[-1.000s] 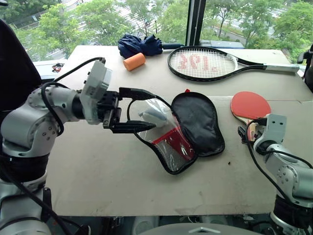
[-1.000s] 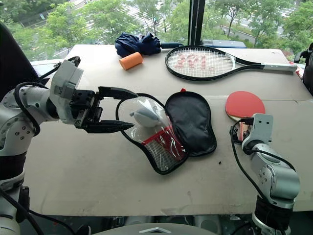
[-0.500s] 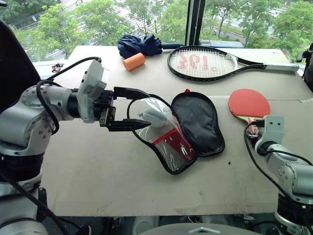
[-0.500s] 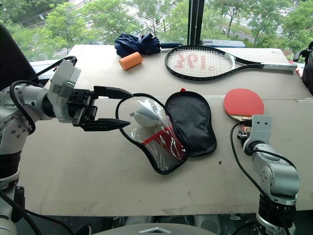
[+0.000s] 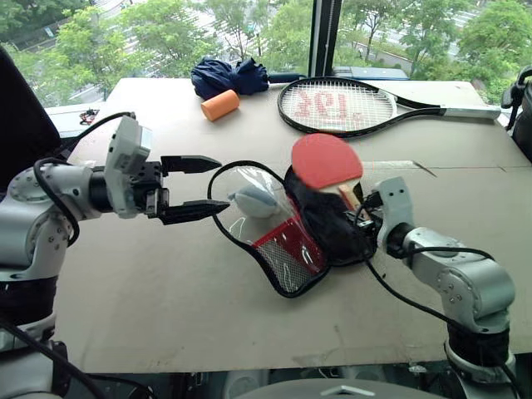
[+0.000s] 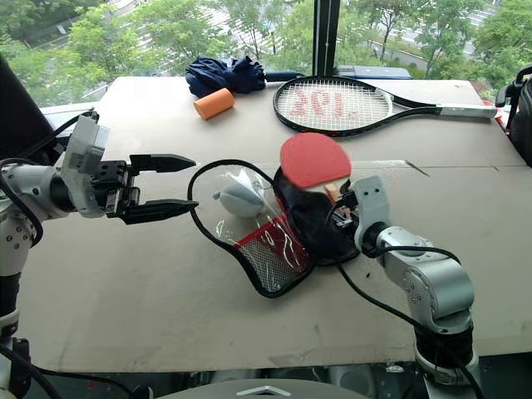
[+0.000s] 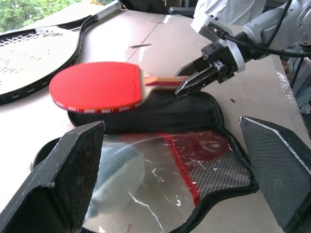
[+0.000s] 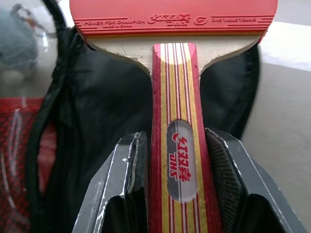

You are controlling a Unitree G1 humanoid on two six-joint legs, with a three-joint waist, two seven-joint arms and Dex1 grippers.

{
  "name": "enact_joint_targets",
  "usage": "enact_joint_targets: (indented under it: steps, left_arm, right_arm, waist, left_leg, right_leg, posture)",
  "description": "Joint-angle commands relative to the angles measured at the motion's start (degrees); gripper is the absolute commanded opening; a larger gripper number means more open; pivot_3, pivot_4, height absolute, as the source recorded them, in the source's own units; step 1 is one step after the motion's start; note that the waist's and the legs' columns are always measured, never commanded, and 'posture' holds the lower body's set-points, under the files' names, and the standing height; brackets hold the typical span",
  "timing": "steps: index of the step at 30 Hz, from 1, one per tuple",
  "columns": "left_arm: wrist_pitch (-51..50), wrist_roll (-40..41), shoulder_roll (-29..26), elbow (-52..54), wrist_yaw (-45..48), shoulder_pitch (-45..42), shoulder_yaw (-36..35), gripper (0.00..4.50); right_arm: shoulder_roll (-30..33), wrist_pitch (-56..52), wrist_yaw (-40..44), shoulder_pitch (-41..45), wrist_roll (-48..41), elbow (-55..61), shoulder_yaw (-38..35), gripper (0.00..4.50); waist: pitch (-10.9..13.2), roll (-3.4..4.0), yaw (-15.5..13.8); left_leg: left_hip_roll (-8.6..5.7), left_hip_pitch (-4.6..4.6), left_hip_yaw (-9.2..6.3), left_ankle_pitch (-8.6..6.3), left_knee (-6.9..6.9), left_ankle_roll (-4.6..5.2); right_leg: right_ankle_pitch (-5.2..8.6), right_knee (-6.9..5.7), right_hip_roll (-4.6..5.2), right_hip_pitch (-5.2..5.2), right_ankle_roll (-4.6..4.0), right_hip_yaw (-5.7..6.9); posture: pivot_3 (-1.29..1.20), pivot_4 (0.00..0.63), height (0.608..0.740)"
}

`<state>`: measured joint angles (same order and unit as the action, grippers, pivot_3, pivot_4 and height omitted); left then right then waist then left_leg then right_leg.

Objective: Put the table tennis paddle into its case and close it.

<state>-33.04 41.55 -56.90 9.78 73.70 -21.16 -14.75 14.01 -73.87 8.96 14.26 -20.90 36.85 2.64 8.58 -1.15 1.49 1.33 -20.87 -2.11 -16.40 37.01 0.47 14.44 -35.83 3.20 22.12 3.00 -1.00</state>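
Paddle (image 5: 326,160) now over case (image 5: 332,218), rubber edge lettered "POWER FOR CHAMPION"

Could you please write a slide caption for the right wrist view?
Right claw grips the paddle by its handle above the open case.

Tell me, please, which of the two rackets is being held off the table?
The table tennis paddle, red-faced, is gripped by its handle in the right gripper above the open case. The black strung tennis racket lies flat on the table.
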Motion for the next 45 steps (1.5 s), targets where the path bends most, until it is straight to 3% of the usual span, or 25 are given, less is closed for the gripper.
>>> enact_joint_targets:
  steps: [1, 6, 9, 17, 45]
  left_arm:
    - [0.6, 0.4, -1.4, 1.4, 0.1, 0.5, -3.0, 4.50]
    - [0.6, 0.6, -1.8, 1.2, 0.5, 0.8, -3.1, 4.50]
    - [0.6, 0.6, -2.2, 0.3, 1.2, -0.1, -2.5, 4.50]
    - [1.2, -0.6, -1.8, -2.2, 3.3, -4.0, 0.8, 4.50]
    - [1.2, -2.3, -1.5, -4.6, 5.2, -8.9, 4.0, 4.50]
  right_arm:
    - [-0.1, -1.4, -1.0, -0.2, 0.0, 4.5, -0.4, 1.16]
    - [-2.4, -2.5, -3.5, -1.1, 1.0, 5.9, -0.6, 1.16]
    - [-4.1, 3.2, -5.1, -1.9, 2.5, 8.1, -0.9, 1.16]
    - [-4.3, -0.6, -5.0, -8.2, 1.9, 14.6, -1.8, 1.16]
    - [-3.3, 5.5, -4.0, -11.3, 4.9, 8.7, 4.3, 1.16]
  waist:
    - [0.0, -0.07, -0.1]
    - [0.1, -0.08, -0.1]
    - [0.1, -0.07, 0.0]
    - [0.0, -0.12, 0.0]
    - [0.0, -0.14, 0.7]
  left_leg:
    - [0.00, 0.00, 0.03, 0.00, 0.01, 0.00]
    - [-0.03, 0.03, 0.09, 0.00, 0.07, 0.00]
    - [0.00, 0.03, 0.08, 0.00, 0.05, 0.00]
    - [0.00, 0.01, 0.10, 0.00, 0.00, -0.01]
    - [0.00, 0.03, 0.11, 0.00, 0.02, -0.01]
  right_leg:
    - [0.00, 0.00, 0.01, 0.00, 0.00, -0.04]
    - [0.01, -0.03, 0.00, 0.02, -0.02, -0.18]
    - [0.00, -0.06, -0.06, 0.06, 0.01, -0.17]
    - [-0.04, -0.05, -0.07, 0.10, 0.08, -0.19]
    - [-0.05, -0.08, -0.10, 0.10, 0.09, -0.22]
  posture:
    - [0.00, 0.150, 0.740]
    - [0.00, 0.150, 0.740]
    - [0.00, 0.150, 0.740]
    - [0.00, 0.150, 0.740]
    - [0.00, 0.150, 0.740]
